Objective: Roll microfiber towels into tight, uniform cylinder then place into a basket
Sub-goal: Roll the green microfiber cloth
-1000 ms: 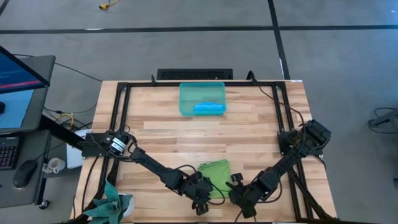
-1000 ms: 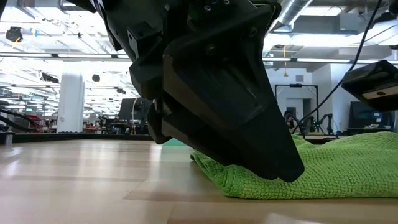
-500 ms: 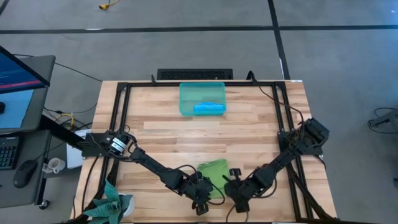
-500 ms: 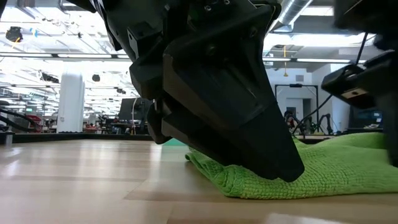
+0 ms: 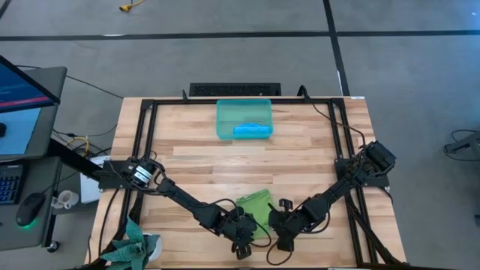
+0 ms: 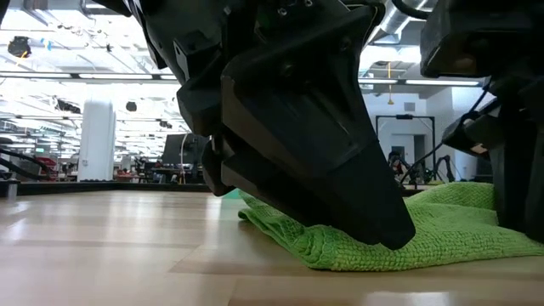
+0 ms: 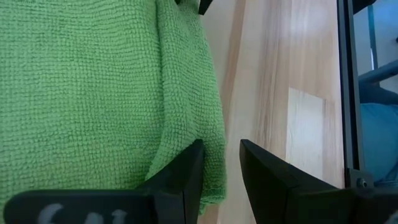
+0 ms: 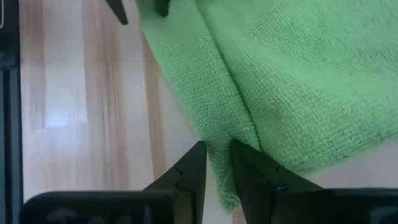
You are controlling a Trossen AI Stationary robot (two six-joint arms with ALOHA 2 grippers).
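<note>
Surface (image 5: 300, 150) carries the basket (image 5: 244, 118) holding a blue towel (image 5: 251, 130). Well apart from the basket lies the green towel (image 5: 255, 206); left gripper (image 7: 219, 163) and right gripper (image 8: 217, 163) pinch its edge. Rolling evenly probably keeps it tight.

Wooden table (image 5: 315, 150) carries a teal basket (image 5: 244, 111) at back; green towel (image 5: 255, 206) in front.

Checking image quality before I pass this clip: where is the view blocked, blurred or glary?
Low view: the left gripper fills the frame as a dark mass, hiding much of the green towel. Right wrist view: pale glare on the table. High view: evenly lit.
</note>
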